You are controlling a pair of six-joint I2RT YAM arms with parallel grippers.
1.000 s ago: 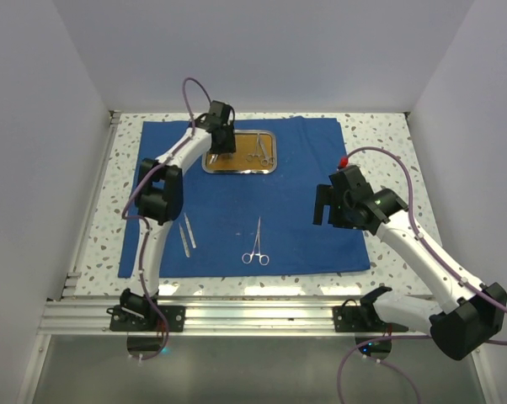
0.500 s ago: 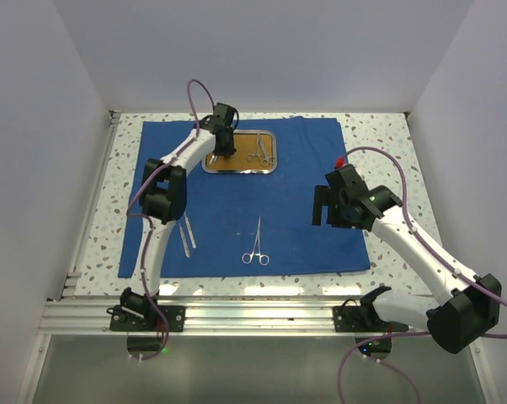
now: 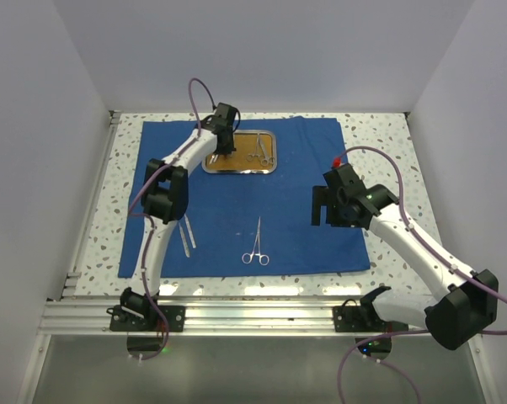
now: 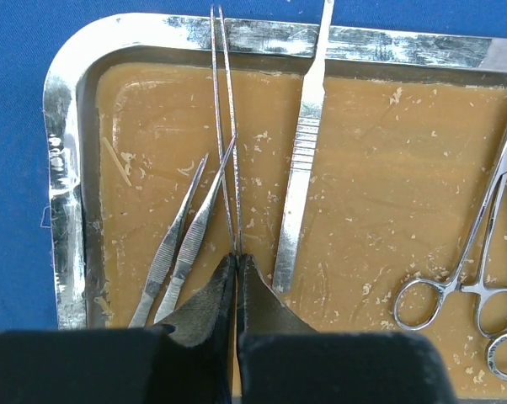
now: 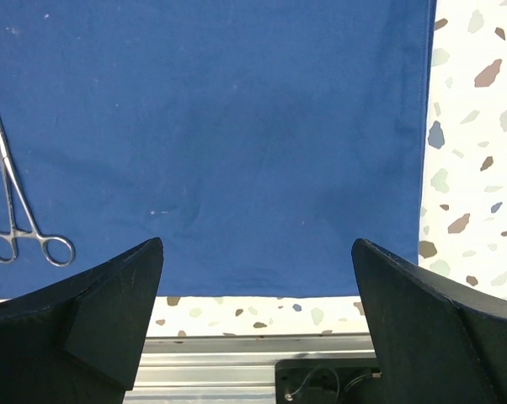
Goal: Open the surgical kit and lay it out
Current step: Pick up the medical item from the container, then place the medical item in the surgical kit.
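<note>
The left pincer (image 4: 237, 263) is down inside the tray (image 4: 64, 194). Its two black fingers (image 4: 205, 307) are pressed together on the near end of the thin tweezers (image 4: 231, 215), whose wiry legs run straight ahead from the tips and out over the tray's far rim. Just left of the tips a ribbed pair of tweezers (image 4: 190, 244) lies slanted on the orange-brown floor. Just right of them lies a flat steel handle (image 4: 304, 151), its far end also resting on the rim. Farther right, by the tray's other side, is a ring-handled tool (image 4: 468, 282).

Seen from above, the tray sits on the far middle of the blue cloth (image 3: 304, 168), which is spread flat on the speckled table (image 3: 380, 135).

The right pincer (image 5: 255, 248) hangs over the cloth's near right corner with its fingers spread wide, holding nothing. Well to its left a clamp (image 5: 18, 202) lies on the cloth, its rings toward the near edge. Two slim steel tools lie side by side on the cloth beside the left arm, well back from the left pincer.
</note>
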